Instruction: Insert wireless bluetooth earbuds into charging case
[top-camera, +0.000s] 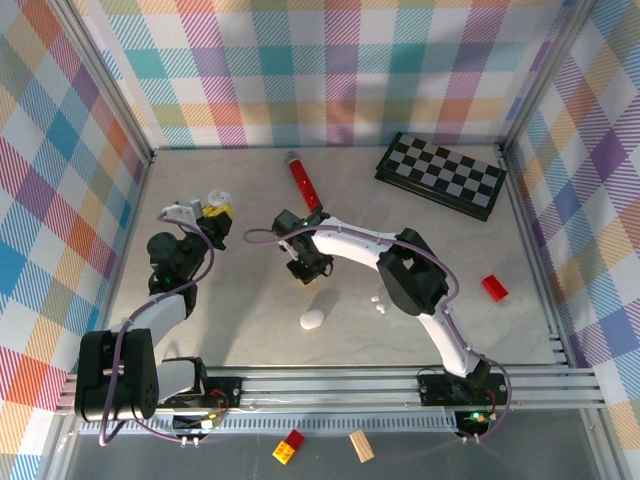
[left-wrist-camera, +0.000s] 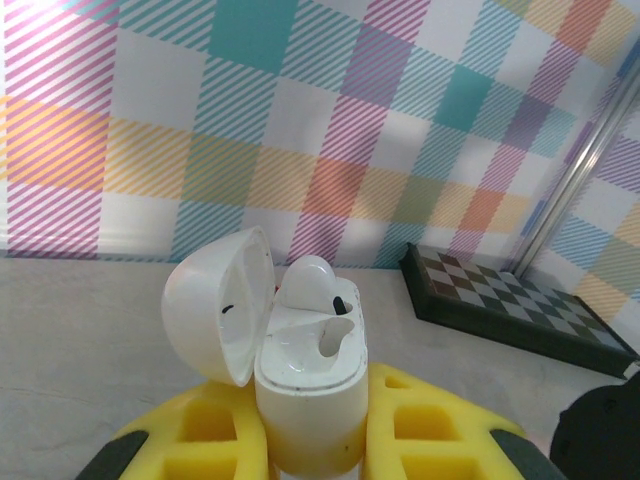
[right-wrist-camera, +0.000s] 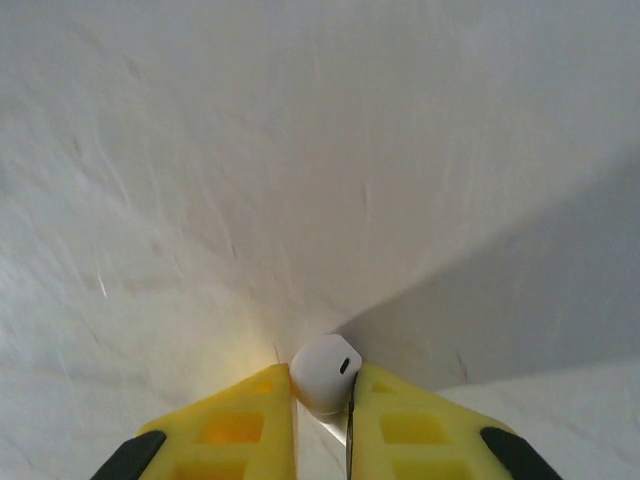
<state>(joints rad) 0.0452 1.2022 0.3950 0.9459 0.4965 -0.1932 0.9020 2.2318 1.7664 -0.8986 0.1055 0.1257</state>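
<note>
left end effector was clamped on the open case, right end effector pinched an earbud right of the case.

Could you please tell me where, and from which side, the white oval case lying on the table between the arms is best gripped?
Probably from straight above, with the fingers closing across its narrow middle. The white oval case lies flat on the table, its long axis roughly left to right, and nothing touches it.
</note>
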